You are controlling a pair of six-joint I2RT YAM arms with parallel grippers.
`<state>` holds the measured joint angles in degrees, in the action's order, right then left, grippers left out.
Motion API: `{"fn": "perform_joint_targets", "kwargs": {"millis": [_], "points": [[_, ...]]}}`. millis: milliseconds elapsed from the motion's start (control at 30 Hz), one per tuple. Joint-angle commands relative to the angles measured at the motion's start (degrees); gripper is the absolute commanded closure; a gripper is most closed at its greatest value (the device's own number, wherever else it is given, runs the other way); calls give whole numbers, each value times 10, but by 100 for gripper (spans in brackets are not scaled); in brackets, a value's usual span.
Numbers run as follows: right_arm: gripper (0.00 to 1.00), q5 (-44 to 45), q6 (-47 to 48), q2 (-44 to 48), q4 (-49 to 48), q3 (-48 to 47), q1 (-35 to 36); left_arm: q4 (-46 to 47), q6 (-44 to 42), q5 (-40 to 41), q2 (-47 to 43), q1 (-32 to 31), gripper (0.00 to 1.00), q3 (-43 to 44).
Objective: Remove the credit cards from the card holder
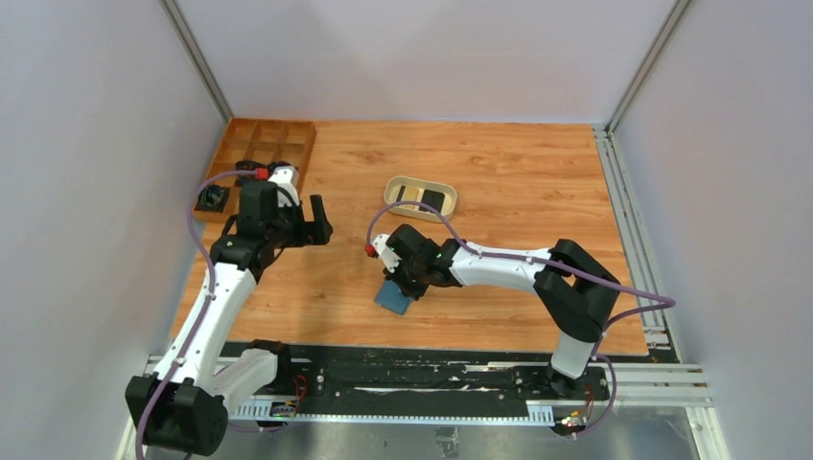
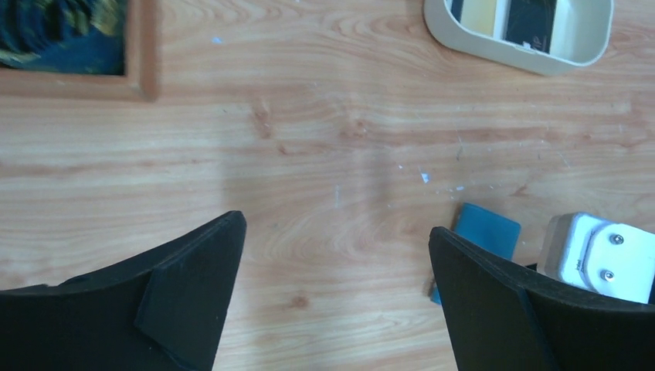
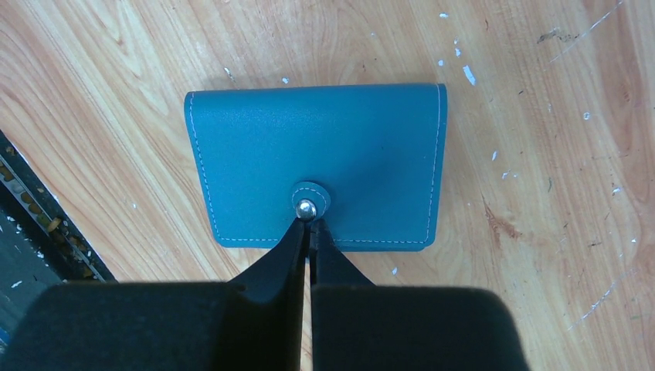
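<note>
The teal card holder (image 3: 317,147) lies folded and snapped shut on the wooden table, also visible in the top view (image 1: 392,298) and the left wrist view (image 2: 488,229). My right gripper (image 3: 310,222) is shut, its fingertips pressed together right below the metal snap (image 3: 307,208) of the tab. Whether they pinch the tab is not visible. A tan credit card (image 2: 479,9) and a black credit card (image 2: 531,22) lie in the beige oval dish (image 1: 420,185). My left gripper (image 2: 336,232) hangs open over bare table, to the left of the card holder.
A brown wooden compartment tray (image 1: 264,144) sits at the back left with dark items in its near cells. The beige dish (image 2: 568,58) stands behind the card holder. A black rail runs along the table's near edge (image 1: 412,369).
</note>
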<state>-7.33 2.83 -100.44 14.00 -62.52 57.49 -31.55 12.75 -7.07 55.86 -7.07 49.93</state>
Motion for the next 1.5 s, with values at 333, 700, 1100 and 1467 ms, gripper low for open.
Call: {"fn": "perform_joint_targets", "kwargs": {"millis": [333,700,1100,1467], "points": [[100,-197,76,95,0,21,-59,200,178,-13,81,-156,0,-151],[100,-234,66,131,-55,40,-89,227,194,-13,104,-215,0,-146],[100,-202,38,211,-128,134,-162,252,214,-22,120,-215,0,-157],[100,-89,-109,377,-319,405,-223,246,208,-1,155,-235,0,-142]]}}
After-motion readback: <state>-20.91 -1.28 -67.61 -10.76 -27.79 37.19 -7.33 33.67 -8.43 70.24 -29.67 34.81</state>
